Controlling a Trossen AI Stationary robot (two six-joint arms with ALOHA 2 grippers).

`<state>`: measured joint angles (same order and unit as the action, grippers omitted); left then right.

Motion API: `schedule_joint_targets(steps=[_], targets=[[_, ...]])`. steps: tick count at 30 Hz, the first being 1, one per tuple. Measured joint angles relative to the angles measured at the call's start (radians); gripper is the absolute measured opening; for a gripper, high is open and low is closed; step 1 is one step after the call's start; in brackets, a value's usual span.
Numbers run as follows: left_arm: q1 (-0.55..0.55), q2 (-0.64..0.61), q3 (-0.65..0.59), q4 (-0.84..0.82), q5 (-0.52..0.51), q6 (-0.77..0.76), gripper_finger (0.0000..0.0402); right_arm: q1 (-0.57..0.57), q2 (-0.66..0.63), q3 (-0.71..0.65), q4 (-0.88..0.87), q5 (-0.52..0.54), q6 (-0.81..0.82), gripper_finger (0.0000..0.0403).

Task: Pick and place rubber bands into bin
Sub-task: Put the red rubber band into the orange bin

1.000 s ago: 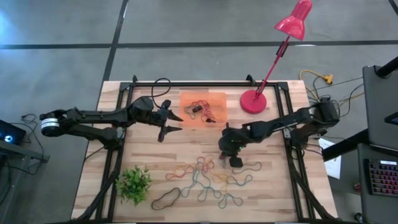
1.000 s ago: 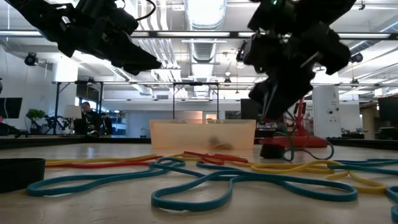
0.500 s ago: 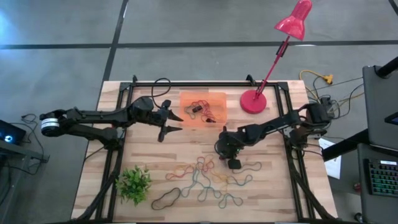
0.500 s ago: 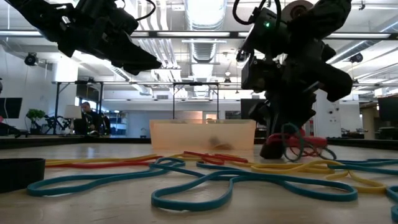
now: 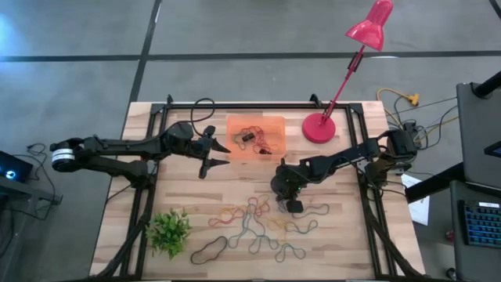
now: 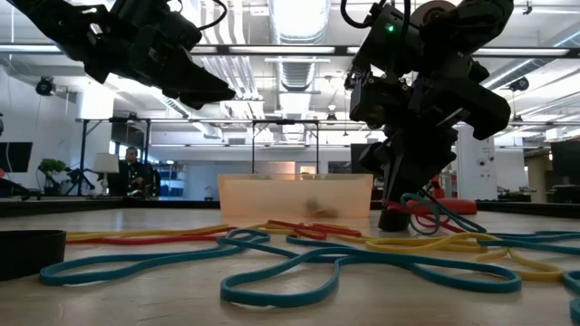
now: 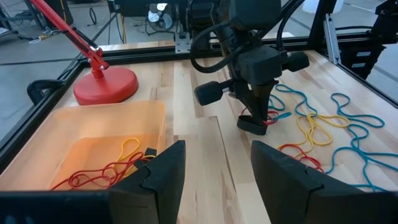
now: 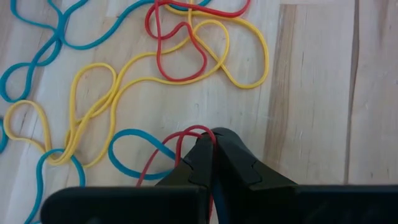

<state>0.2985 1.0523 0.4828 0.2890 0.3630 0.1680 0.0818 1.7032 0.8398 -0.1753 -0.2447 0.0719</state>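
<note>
Many rubber bands, blue, yellow, red and black, lie tangled on the near half of the wooden table. The translucent orange bin stands at the far middle with a few red bands in it. My right gripper is shut just above the table at the tangle's far right edge, with a red band and a blue loop at its tips. My left gripper hangs open in the air left of the bin, with nothing between its fingers. My right gripper pinches a bend of the red band between its two fingertips, slanting down from the table's right side. The band's loops hang slack beside the fingers, together with a blue loop. Whether the blue one is pinched too, I cannot tell.
A red desk lamp stands with its round base right of the bin. A small green plant sits at the near left. A black frame runs along the table's sides. Bare wood lies between the bin and the tangle.
My right gripper has sunk toward the table, still shut on the red band, and the loops that hang from it have come down with it.
</note>
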Motion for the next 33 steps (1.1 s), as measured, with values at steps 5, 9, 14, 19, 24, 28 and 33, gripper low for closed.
schedule_joint_targets(steps=[5,9,14,19,24,28,33], targets=[[0.000,0.000,0.000,0.000,0.000,0.000,0.0167,0.000,0.000,0.000,0.000,0.000,0.000,0.0009],[0.000,0.000,0.000,0.000,0.000,0.000,0.0167,0.000,0.000,0.000,0.001,0.000,0.001,0.0013],[0.000,0.001,0.000,0.000,0.000,0.000,0.0167,0.000,0.000,0.000,0.002,0.000,0.010,0.0040],[0.000,0.001,0.000,0.000,0.000,0.000,0.0167,0.000,0.000,0.000,0.002,0.000,0.018,0.0062],[0.000,0.001,0.000,0.000,0.000,0.000,0.0167,0.000,0.000,0.000,0.005,0.001,-0.003,0.0051],[0.000,0.001,0.000,0.000,0.000,0.000,0.0167,0.001,0.000,0.010,0.007,0.002,-0.046,0.0015],[0.000,0.001,0.000,0.000,0.000,0.000,0.0167,0.001,-0.008,0.045,0.001,0.002,-0.070,0.0009]])
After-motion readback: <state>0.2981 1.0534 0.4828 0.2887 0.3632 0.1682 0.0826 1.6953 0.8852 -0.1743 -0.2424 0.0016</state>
